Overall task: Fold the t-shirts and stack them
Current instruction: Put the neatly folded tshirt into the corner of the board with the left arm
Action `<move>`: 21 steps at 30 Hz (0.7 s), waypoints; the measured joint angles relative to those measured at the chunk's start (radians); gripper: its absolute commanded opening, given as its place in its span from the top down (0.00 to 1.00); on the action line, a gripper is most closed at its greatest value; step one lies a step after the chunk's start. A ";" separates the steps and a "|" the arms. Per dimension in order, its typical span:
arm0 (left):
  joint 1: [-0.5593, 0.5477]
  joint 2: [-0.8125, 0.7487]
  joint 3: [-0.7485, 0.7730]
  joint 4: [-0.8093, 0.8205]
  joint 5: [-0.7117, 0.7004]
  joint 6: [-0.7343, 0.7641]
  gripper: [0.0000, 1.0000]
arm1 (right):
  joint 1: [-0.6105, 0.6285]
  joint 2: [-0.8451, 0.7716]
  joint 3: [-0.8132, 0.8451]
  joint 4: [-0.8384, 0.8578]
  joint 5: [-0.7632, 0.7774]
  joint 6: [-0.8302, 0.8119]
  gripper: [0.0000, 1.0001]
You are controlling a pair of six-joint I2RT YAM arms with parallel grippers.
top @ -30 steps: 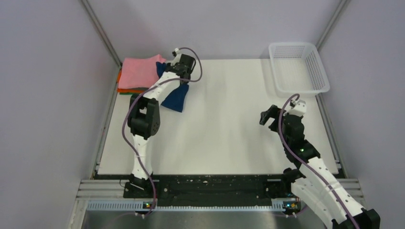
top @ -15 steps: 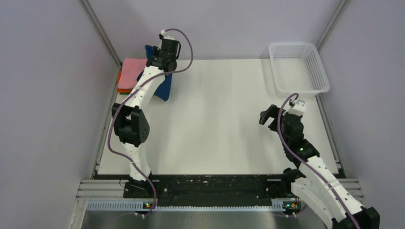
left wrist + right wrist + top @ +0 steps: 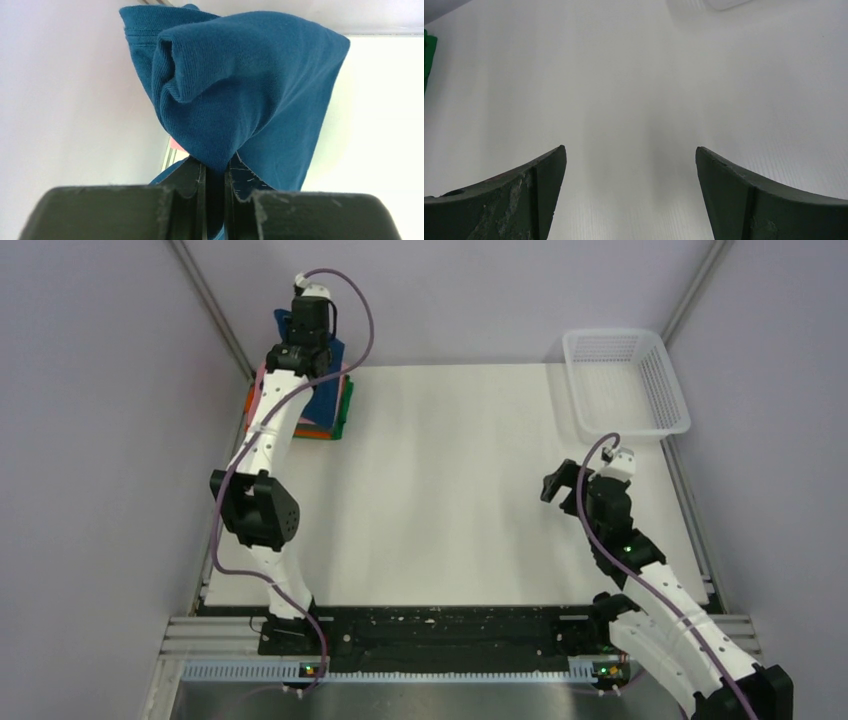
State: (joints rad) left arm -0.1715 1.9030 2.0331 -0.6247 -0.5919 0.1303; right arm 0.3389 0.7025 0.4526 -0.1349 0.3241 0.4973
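The left gripper [image 3: 215, 170], pinched tight on the navy shirt [image 3: 240, 95], hangs right over the stack [image 3: 340, 412], while the right gripper [image 3: 629, 148] gapes empty, well apart.

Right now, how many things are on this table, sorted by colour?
Blue shirt, pinched in the left hand: 1
Pink shirt: 1
Orange shirt: 1
Green shirt: 1
White basket: 1
Total: 5 in view; the arm may hide more shirts in the pile.
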 measured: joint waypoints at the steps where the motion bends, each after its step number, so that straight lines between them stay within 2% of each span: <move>1: 0.008 0.005 0.005 -0.002 0.014 0.001 1.00 | 0.000 0.006 0.000 0.000 0.000 0.000 0.01; 10: 0.086 0.116 0.050 -0.005 0.174 0.011 1.00 | 0.000 0.061 0.000 0.008 0.000 -0.001 0.01; 15: 0.133 0.228 0.134 -0.012 0.219 0.017 1.00 | 0.000 0.074 0.000 0.008 0.005 -0.003 0.01; 21: 0.192 0.277 0.147 -0.011 0.266 0.017 1.00 | 0.000 0.088 0.000 0.016 0.009 -0.008 0.01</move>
State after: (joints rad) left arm 0.0208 2.1796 2.1799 -0.6357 -0.3256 0.1474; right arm 0.3389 0.7906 0.4530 -0.1188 0.3332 0.4896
